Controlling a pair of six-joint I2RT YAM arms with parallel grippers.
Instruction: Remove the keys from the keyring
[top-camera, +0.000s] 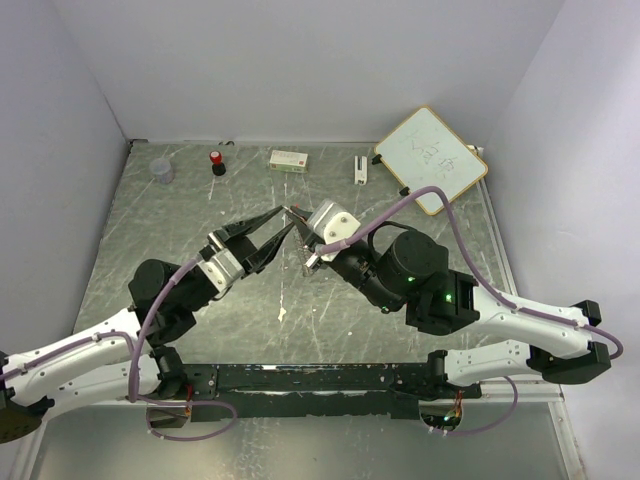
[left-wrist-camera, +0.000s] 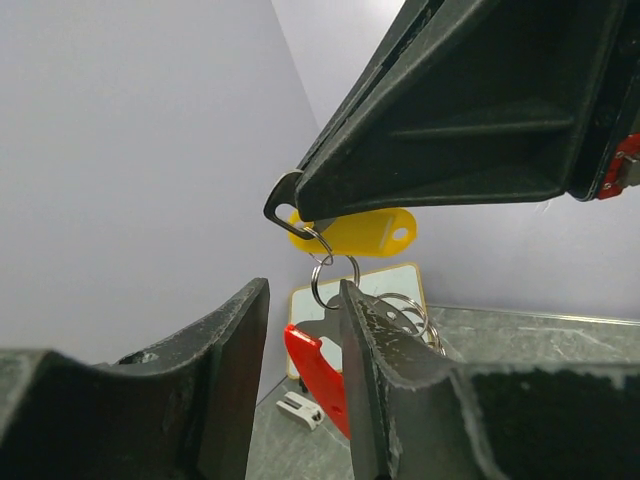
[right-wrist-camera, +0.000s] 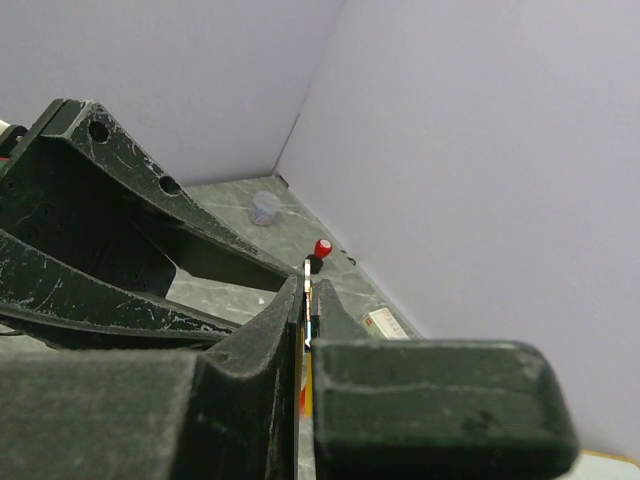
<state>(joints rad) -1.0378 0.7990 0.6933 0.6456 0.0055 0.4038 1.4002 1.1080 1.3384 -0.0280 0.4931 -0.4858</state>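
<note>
Your left gripper (left-wrist-camera: 303, 300), frame bottom: jaws apart, gripping nothing; red key (left-wrist-camera: 318, 375) hangs in gap. Above, keyring (left-wrist-camera: 398, 305) and yellow key (left-wrist-camera: 355, 232) dangle from right gripper (right-wrist-camera: 307, 288), clamped on a flat dark metal piece. Pull crooked and that piece likely twists free, bunch drops.

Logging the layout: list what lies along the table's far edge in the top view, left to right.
cup → red-capped bottle → box → small white piece → whiteboard
</note>
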